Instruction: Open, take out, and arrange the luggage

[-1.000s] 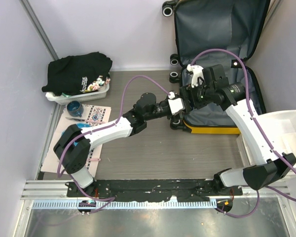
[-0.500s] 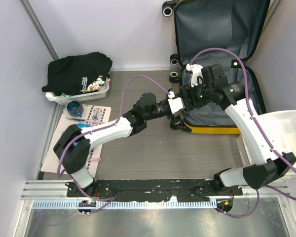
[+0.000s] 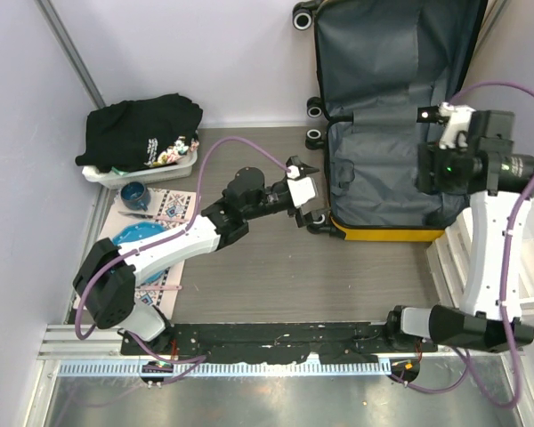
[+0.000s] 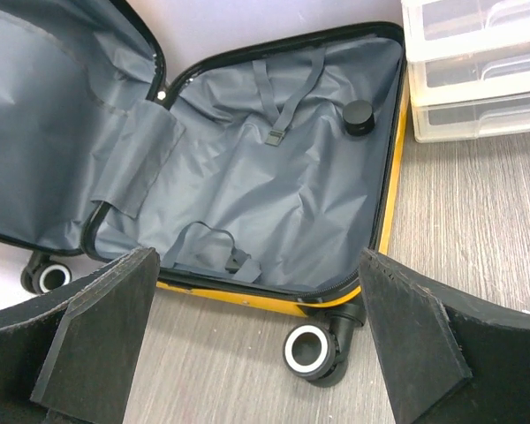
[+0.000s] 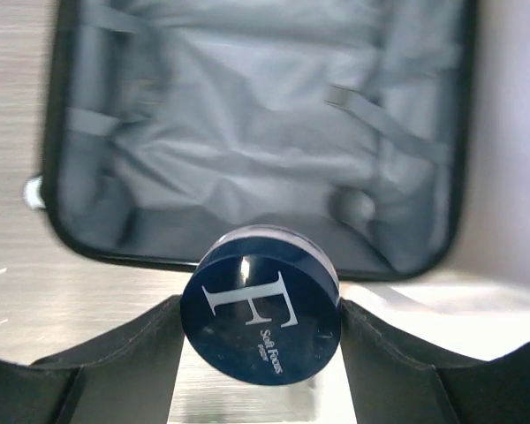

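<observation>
The luggage is a yellow suitcase lying open at the back right, its lid leaning on the wall and its grey lining showing. A small black round cap lies in its front right corner. My left gripper hovers just off the suitcase's front left corner; in the left wrist view this gripper is open and holds nothing. My right gripper is shut on a dark blue round jar with a white "F" on its lid. It is held high over the suitcase's right side.
White plastic drawer bins stand right of the suitcase. At the back left, a white basket holds black clothing. In front of it, a blue cup and a blue plate lie on a printed mat. A black suitcase wheel sticks out near my left gripper.
My left gripper opened wider and drew back to the left. My right arm swung up and right from the suitcase's front left corner to over its right side.
</observation>
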You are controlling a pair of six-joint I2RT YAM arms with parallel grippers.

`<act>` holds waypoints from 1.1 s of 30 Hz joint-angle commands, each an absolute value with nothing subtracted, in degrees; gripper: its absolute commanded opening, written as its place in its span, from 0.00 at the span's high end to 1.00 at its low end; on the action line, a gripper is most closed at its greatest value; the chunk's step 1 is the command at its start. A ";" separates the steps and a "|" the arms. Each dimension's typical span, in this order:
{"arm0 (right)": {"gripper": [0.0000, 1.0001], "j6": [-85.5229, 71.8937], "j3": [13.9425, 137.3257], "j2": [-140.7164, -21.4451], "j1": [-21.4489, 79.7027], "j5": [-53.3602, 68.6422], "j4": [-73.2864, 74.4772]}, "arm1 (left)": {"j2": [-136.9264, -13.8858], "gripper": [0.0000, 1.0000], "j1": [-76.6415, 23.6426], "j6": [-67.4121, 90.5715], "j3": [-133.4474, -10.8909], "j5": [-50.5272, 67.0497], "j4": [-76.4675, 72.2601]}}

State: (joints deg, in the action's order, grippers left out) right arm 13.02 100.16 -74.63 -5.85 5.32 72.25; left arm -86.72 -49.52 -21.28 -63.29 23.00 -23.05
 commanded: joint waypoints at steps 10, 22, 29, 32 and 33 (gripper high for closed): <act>0.85 35.93 97.56 -69.61 -40.39 6.41 83.41 | -86.04 0.00 -49.22 -18.46 -67.06 27.15 -17.59; 0.83 50.71 94.49 -75.67 -47.90 10.28 79.81 | -85.25 0.00 -49.22 -19.34 -68.03 27.69 -14.77; 0.29 52.21 93.25 -77.08 -48.43 9.05 76.46 | -85.17 0.00 -49.22 -19.33 -67.41 26.37 -15.03; 0.25 51.77 95.61 -77.87 -48.43 9.14 76.90 | -84.90 0.00 -49.22 -19.51 -67.15 25.84 -15.12; 0.25 51.59 96.67 -78.13 -48.43 9.40 77.25 | -84.99 0.00 -49.31 -20.03 -67.06 25.75 -15.03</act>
